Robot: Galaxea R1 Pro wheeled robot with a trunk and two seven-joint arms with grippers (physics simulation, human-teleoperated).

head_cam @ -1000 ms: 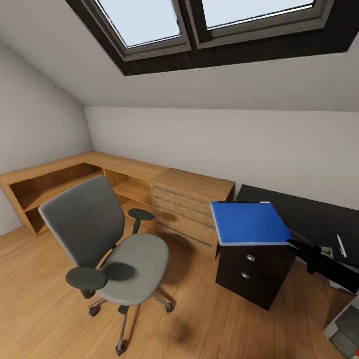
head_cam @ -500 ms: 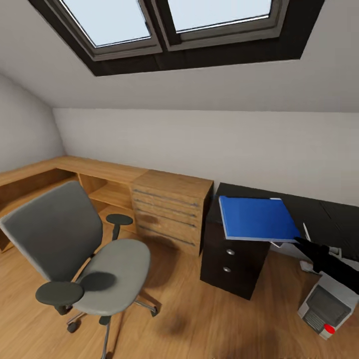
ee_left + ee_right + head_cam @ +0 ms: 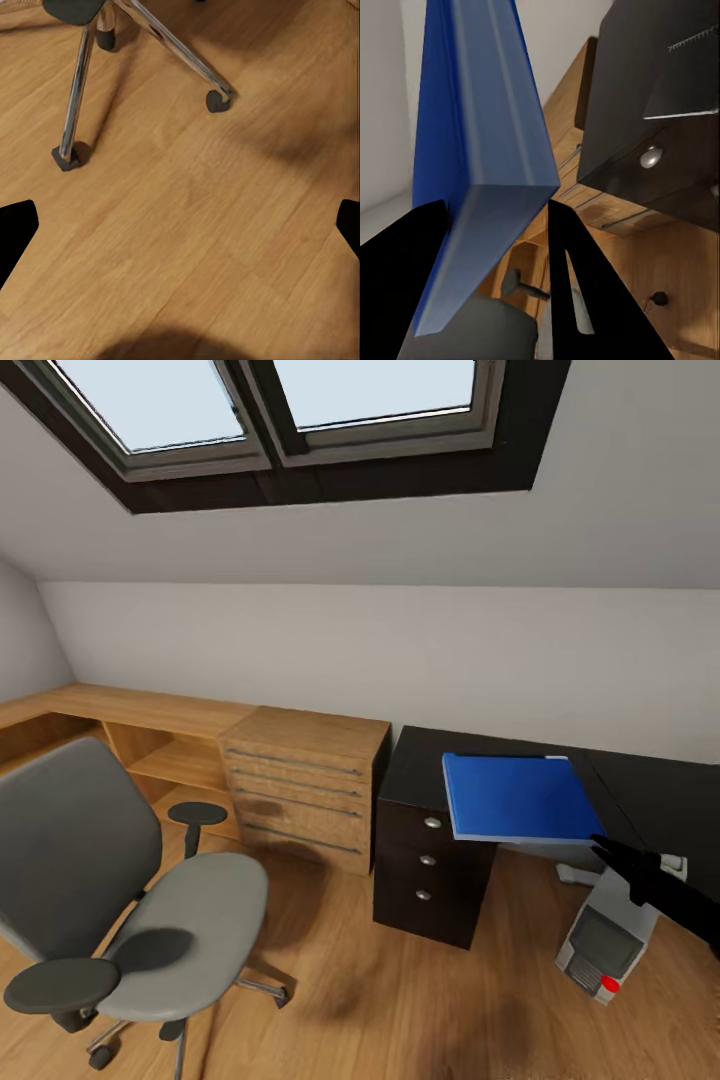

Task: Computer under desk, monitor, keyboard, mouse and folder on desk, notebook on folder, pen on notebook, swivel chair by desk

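Observation:
The bright blue folder [image 3: 515,797] hangs level in the air over the near end of the black desk [image 3: 650,790], and my right gripper [image 3: 600,848] is shut on its right edge. The right wrist view has the folder [image 3: 480,135] clamped between the two black fingers [image 3: 585,300] of the right gripper [image 3: 499,247]. At the left stands the grey swivel chair [image 3: 130,900] with a bare seat. The pale computer [image 3: 603,942] sits on the floor under the desk. My left gripper [image 3: 180,232] is open above the wooden floor, close to the chair's chrome legs [image 3: 75,97].
A black drawer unit [image 3: 430,860] stands under the desk's left end. Beside it is a light wooden drawer chest [image 3: 305,785], with a low wooden shelf [image 3: 120,730] along the wall. The ceiling slopes low, with a skylight [image 3: 270,400]. Open floor lies between chair and desk.
The whole head view has swung to the right, so chair and chest slid left in the picture and the computer came fully into view. The folder stays in my right gripper.

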